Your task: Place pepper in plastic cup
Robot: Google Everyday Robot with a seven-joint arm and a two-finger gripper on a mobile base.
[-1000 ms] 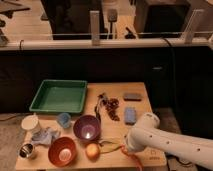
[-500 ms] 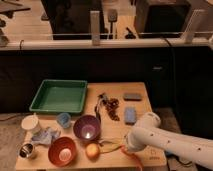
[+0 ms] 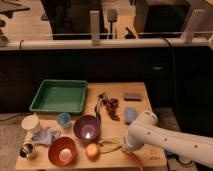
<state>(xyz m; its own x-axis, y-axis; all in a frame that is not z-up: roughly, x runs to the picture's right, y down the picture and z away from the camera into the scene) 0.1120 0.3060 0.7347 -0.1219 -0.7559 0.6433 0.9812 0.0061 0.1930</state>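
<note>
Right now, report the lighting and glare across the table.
Camera view: the table is evenly lit; a pale glare spot sits in the purple bowl; the panel behind is dark; the gripper, at the table's front edge near the fruit, sits dim under the arm.

**Non-task clutter on the table**

Wooden table (image 3: 118,89), mid-frame. Green tray (image 3: 37,103) takes its upper left. Right of the tray: dark reddish cluster (image 3: 111,107), then a dark grey flat piece (image 3: 132,96) with a blue block (image 3: 130,115) just below it. Purple bowl (image 3: 87,128) at centre, orange bowl (image 3: 62,151) lower left of it. Round yellow-orange fruit (image 3: 92,151) is just right of the orange bowl, with a yellowish banana-like piece (image 3: 111,145) beside it. Crumpled pale cloth (image 3: 48,135) and a small metal tin (image 3: 26,150) at far left. Gripper (image 3: 130,150) is at bottom centre, by the table's front edge.
</note>
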